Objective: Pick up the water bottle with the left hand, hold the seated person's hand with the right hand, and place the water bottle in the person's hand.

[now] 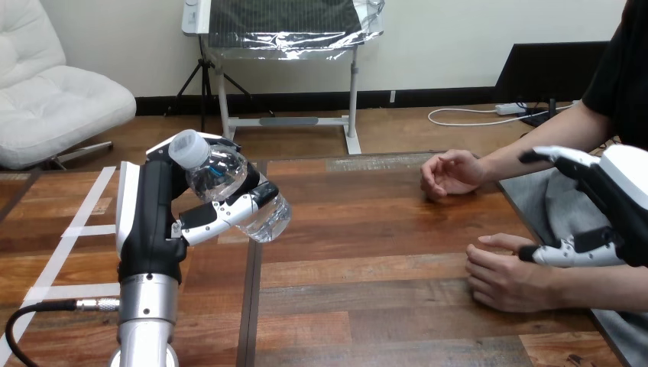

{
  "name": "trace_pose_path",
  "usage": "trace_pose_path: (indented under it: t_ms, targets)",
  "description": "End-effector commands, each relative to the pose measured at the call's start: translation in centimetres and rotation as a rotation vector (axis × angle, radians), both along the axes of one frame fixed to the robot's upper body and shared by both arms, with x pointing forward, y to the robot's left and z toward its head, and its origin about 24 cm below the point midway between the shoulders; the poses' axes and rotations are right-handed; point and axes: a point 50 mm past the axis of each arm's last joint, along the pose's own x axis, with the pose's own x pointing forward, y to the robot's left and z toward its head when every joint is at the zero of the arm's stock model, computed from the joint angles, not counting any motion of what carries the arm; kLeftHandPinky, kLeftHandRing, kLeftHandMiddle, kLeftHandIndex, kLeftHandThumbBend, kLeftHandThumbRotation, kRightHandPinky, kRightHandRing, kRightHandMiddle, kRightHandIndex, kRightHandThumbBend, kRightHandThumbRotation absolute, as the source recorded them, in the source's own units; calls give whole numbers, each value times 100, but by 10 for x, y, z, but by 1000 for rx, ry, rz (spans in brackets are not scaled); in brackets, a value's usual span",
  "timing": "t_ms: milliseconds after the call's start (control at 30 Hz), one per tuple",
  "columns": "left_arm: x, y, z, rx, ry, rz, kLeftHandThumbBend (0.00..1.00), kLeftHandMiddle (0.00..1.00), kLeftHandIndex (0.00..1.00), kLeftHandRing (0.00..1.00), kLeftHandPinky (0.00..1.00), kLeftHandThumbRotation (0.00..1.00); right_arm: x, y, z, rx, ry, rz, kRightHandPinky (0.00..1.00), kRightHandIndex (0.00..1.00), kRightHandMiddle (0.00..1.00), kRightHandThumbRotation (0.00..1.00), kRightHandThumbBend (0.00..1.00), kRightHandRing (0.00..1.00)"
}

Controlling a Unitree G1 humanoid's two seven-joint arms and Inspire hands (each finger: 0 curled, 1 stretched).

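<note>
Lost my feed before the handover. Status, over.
Left hand shut on water bottle, raised, tilted. Right hand open by person's near hand, not gripping. Path between unobstructed.

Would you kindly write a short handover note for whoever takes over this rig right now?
Left hand: shut on the water bottle, held tilted above the table.
Right hand: open, thumb by the person's nearer hand, not closed round it.
The person's farther hand rests on the table, empty.
Done: bottle picked up.
Left: hold the person's hand, place the bottle in it.
</note>
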Motion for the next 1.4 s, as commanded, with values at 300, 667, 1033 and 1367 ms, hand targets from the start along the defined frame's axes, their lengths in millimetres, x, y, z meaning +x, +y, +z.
trace_pose_path:
  t_ms: [300, 667, 1033, 1367]
  targets:
    - [7, -1, 23, 3, -97, -7, 67, 44, 48, 44, 47, 0, 16, -12, 15, -160, 77, -30, 80, 87, 91, 34, 85, 92]
    - [8, 0, 22, 7, -97, -10, 67, 44, 48, 44, 47, 0, 23, -21, 13, -260, 218, -44, 74, 89, 92, 39, 84, 93]
    - [8, 1, 22, -1, -95, -13, 66, 45, 48, 44, 46, 0, 32, -25, 10, -296, 347, -66, 64, 90, 94, 38, 85, 94]
    - [9, 1, 22, -3, -90, -9, 66, 45, 48, 43, 46, 0, 38, -26, 8, -352, 432, -60, 22, 90, 94, 39, 87, 95]
